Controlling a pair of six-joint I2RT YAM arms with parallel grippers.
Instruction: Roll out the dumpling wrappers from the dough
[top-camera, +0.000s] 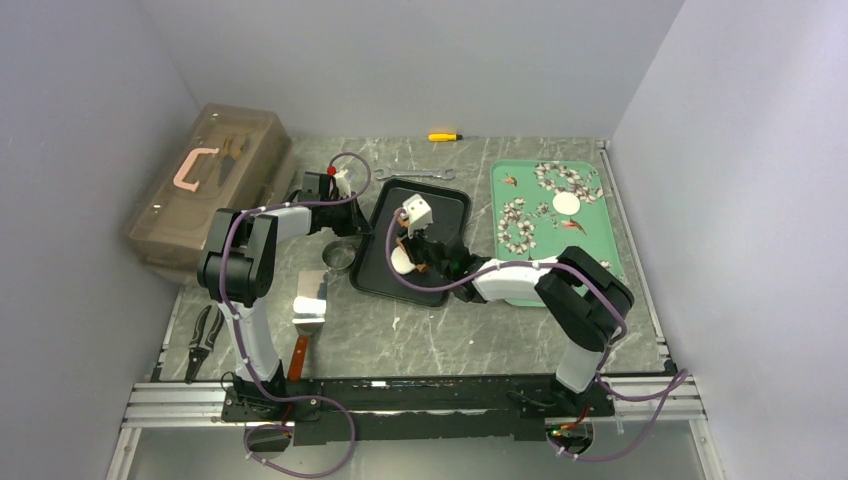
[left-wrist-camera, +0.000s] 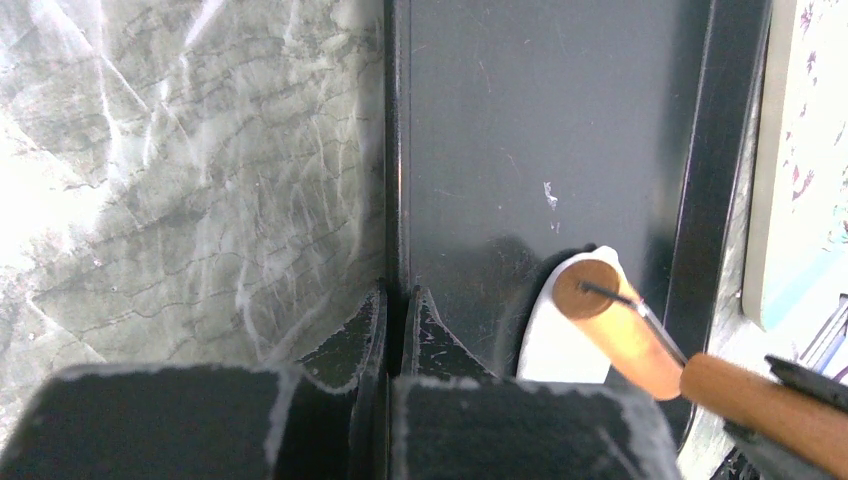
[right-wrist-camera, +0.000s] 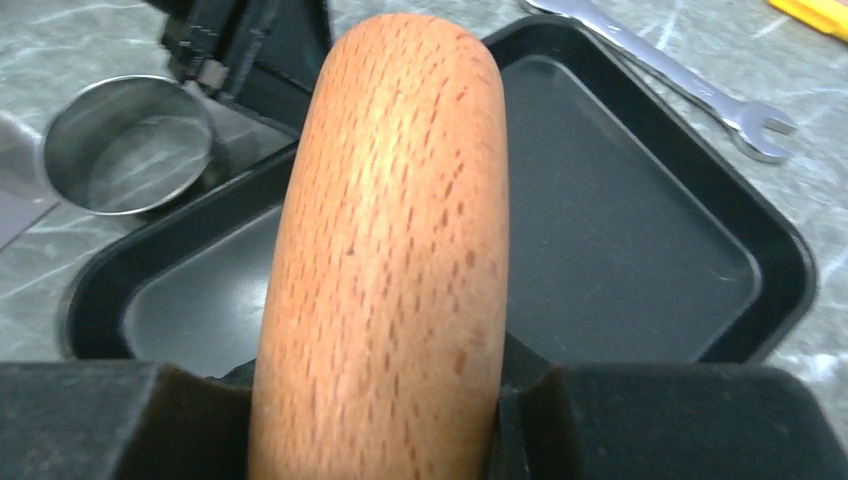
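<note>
We see the dough (left-wrist-camera: 560, 345) inside the black tray (top-camera: 440, 200), about midway between its left and right rims, toward the near end, partly hidden under the wooden roller (right-wrist-camera: 390, 250). Our right pincer (right-wrist-camera: 375, 420) pinches that roller, with the arm stretched low over the tray. Our left pincer (left-wrist-camera: 397, 330) is clamped on the tray's left rim.

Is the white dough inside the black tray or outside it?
Inside: the dough lies on the black tray, within its rim, beneath the wooden roller.

Marble table (top-camera: 430, 330), blk tray (top-camera: 450, 205), green tray (top-camera: 605, 225), toolbox (top-camera: 205, 190), wrench (top-camera: 415, 175), ring cutter (top-camera: 338, 258), pliers (top-camera: 203, 340)
</note>
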